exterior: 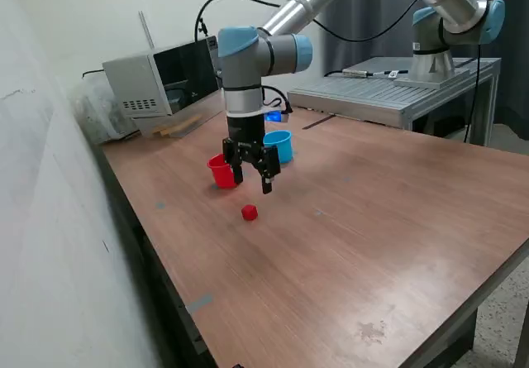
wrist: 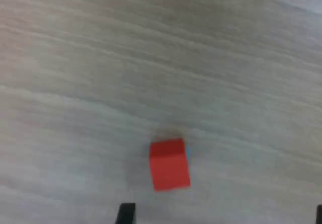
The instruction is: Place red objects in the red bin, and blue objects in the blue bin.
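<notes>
One small bright red cube [exterior: 249,212] sits alone on the brown wooden table [exterior: 372,219], out in front of the small red plastic cup [exterior: 220,172] and the light blue plastic cup [exterior: 279,145] just beside it. The black two-finger gripper [exterior: 254,176] hangs above the table between the cups and the cube, fingers spread apart and holding nothing. The wrist view shows the cube [wrist: 169,164] close to the fingertips. This looks like the reach for the cube. Next, the gripper should go over it, drop down and squeeze.
</notes>
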Controlling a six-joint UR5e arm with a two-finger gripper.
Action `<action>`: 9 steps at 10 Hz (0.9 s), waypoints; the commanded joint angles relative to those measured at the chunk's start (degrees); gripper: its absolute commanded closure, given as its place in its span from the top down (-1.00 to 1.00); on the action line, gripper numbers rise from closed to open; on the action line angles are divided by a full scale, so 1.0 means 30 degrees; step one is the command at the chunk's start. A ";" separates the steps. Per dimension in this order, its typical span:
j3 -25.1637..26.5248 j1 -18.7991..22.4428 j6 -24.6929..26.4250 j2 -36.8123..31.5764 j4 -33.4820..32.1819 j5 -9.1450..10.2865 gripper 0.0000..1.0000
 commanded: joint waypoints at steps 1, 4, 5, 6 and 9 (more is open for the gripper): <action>-0.1015 0.0036 -0.0136 0.1493 -0.0021 -0.0019 1.00; -0.1488 -0.0051 -0.0137 0.1761 -0.0138 -0.0312 1.00; -0.1488 -0.0081 -0.0137 0.1848 -0.0167 -0.0341 1.00; -0.1488 -0.0110 -0.0137 0.1878 -0.0168 -0.0516 1.00; -0.1400 -0.0140 -0.0691 0.1908 -0.0168 -0.0605 1.00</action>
